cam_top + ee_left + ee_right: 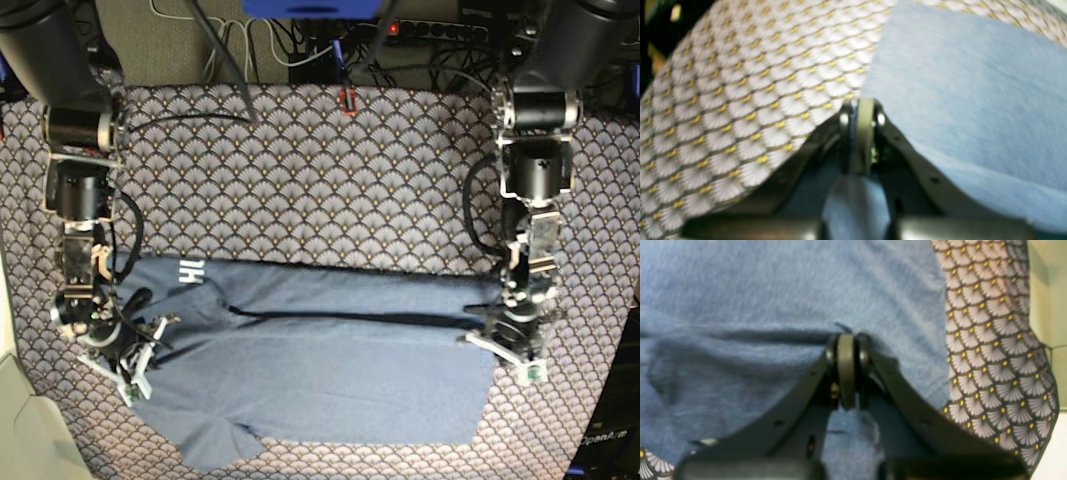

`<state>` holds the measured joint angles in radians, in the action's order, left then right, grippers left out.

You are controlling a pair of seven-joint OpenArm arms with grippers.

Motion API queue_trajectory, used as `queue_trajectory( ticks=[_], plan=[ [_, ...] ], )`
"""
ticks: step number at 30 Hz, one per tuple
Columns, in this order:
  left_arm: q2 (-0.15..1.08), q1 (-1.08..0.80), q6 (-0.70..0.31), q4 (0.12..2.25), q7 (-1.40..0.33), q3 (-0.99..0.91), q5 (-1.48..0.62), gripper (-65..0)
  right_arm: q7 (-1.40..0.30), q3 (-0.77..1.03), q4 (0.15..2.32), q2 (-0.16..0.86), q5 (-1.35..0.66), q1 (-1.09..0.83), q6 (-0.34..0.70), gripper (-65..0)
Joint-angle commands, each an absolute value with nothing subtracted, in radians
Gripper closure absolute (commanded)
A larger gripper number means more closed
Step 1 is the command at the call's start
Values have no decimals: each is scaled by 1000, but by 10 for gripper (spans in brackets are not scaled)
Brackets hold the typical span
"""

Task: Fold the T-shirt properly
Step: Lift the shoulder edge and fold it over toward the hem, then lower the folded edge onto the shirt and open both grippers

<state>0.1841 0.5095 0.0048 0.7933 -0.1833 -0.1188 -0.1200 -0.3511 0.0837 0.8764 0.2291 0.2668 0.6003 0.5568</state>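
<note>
The slate-blue T-shirt [320,370] lies spread on the fan-patterned tablecloth [330,180] over the worktop, the left hand [860,110] and right hand [846,346] each clamped on an opposite edge.

The slate blue-grey T-shirt [320,370] lies spread across the tablecloth, its long axis running side to side. A dark fold line crosses it lengthwise. White lettering shows at one upper corner, and a sleeve sticks out along the lower edge.
</note>
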Motion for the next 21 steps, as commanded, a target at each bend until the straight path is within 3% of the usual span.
queue_trajectory(
  ticks=[1,15,21],
  plan=[
    [191,544,8,812,-140,-110,-119,-5,-326,87,894,226,260,639,552,0],
    [211,558,10,805,-137,-111,-124,-6,-326,85,889,213,262,639,552,0],
    [211,558,10,805,-136,-111,-120,-9,-326,85,777,213,262,680,550,0]
  ],
)
